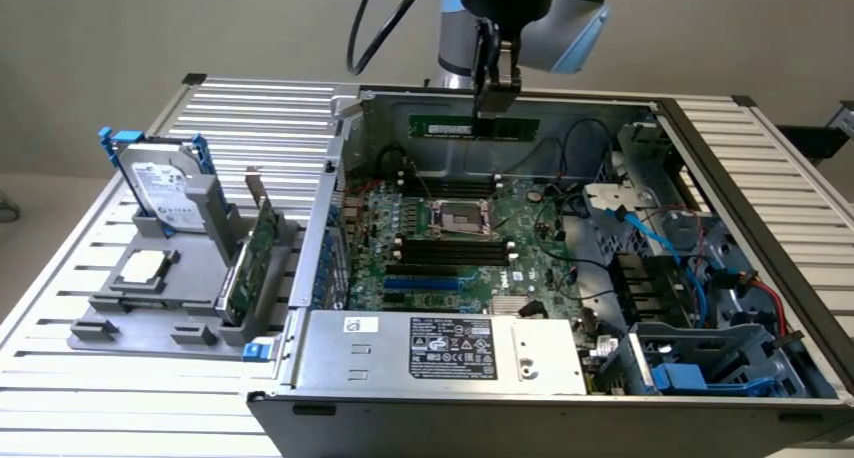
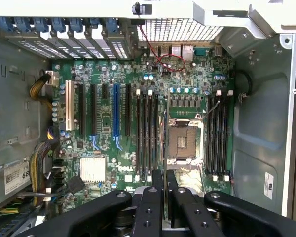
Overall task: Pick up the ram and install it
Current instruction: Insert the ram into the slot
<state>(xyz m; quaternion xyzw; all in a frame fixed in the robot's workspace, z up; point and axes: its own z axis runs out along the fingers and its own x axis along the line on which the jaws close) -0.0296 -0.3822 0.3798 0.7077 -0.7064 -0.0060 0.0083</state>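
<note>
One ram (image 1: pixel 441 128) hangs gripped in our tool (image 1: pixel 495 108), its middle hidden behind the fingers (image 1: pixel 498 88), up by the far wall of the case (image 1: pixel 601 113); we see open room above the motherboard (image 1: pixel 534 248).

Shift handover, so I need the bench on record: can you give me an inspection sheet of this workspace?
Surface: slatted metal table, bearing open computer case.
Job's things: thin green ram stick held level over the case; black memory slots on green motherboard look empty.
Clutter: grey fixture tray with silver hard drive, tall green expansion card.
Grippers: tool shut on the ram stick.
Cables: black cable looping from arm; blue cables inside case.
Surroundings: plain pale wall.
</note>
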